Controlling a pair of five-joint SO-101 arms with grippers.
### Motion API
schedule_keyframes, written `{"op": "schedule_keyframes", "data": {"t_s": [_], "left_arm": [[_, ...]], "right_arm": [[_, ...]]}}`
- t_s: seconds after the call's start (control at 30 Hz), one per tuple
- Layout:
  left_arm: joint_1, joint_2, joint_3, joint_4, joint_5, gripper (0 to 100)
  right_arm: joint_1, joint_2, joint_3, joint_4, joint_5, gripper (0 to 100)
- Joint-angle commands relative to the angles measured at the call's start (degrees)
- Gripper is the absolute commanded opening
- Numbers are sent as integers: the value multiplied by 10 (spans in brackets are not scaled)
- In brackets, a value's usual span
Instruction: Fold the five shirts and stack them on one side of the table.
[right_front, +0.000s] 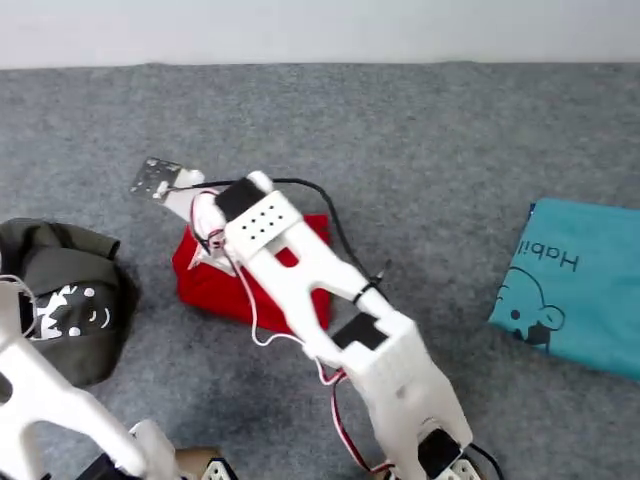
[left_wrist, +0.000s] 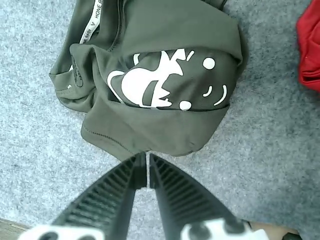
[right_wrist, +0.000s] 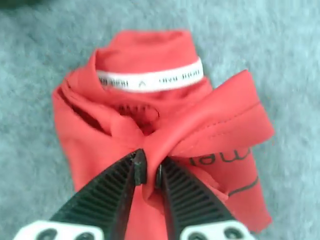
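The crumpled red cotton shirt (right_wrist: 215, 130) lies bunched on the grey felt-like table cover (right_front: 440, 140), left of the middle, with its white neck label (right_wrist: 150, 80) showing on the far side of the collar opening. The right gripper (right_wrist: 147, 170) has its black ribbed fingers (right_wrist: 107, 192) closed, and a raised fold of the red fabric is pinched between the tips. In the high view the white right arm (right_front: 300, 280) stretches from the near edge over this shirt (right_front: 200, 285). At the left edge of the table lies a rumpled olive-green shirt (left_wrist: 165, 35) with a white animal print (left_wrist: 145, 85) on its upper face. The left gripper (left_wrist: 148, 162) is well above that shirt's near hem, its fingers pressed together with nothing between them. Well apart, at the right edge, a folded teal shirt (right_front: 590, 290) with a dark printed figure lies flat.
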Motion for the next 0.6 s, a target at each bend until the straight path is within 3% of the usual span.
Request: {"op": "schedule_keyframes", "data": {"t_s": [0.0,0.13,0.3,0.43,0.57], "left_arm": [[-1,-16,-22,14,-5,19],[-1,-16,-22,14,-5,19],[-1,-16,-22,14,-5,19],[-1,-16,-22,14,-5,19],[-1,-16,-22,14,-5,19]], "right_arm": [[-22,30,-122,45,-4,65],[-32,70,-229,128,-4,187],[-30,73,-365,245,-4,191],[23,39,-366,242,-10,127],[70,-15,-258,242,-9,20]]}}
